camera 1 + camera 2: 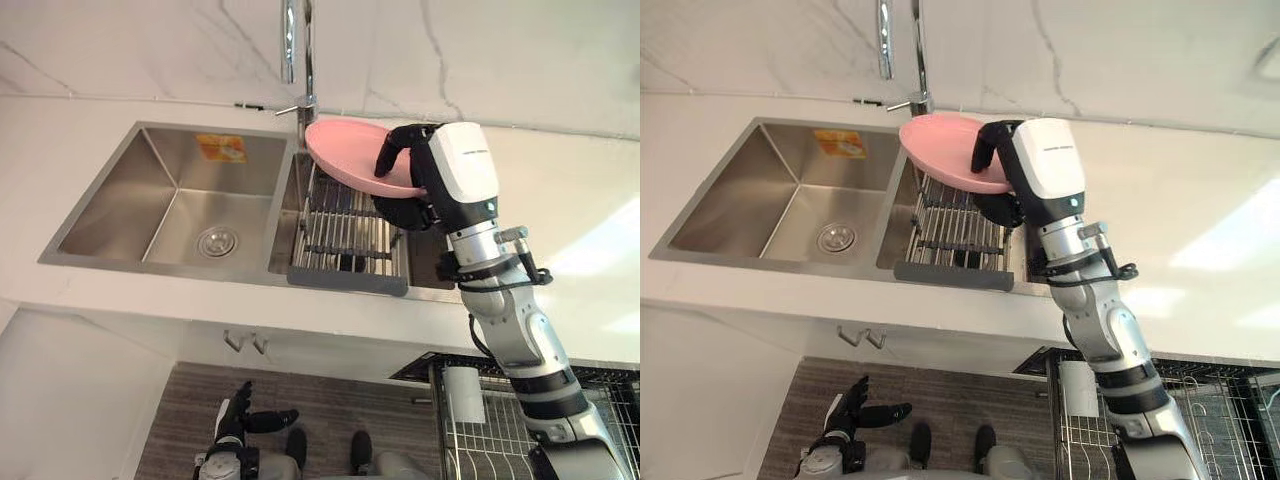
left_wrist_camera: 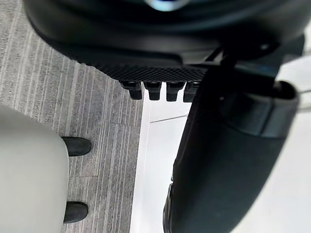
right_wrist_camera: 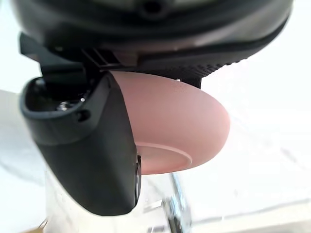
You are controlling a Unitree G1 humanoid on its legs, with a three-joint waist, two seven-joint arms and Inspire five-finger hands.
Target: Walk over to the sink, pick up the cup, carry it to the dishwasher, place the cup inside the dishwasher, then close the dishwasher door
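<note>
Pink bowl tilted above the wire rack in the sink, your right hand clamped round its near rim, your left hand relaxed, fingers apart, low over the floor.

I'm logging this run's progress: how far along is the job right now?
Done: the robot is at the sink, and its right hand has its fingers curled round a pink dish, held over the sink's wire rack. In hand: the pickup. Left: carrying it to the wire basket at lower right, likely the dishwasher's, placing it and closing up. The left hand hangs open, low.
</note>
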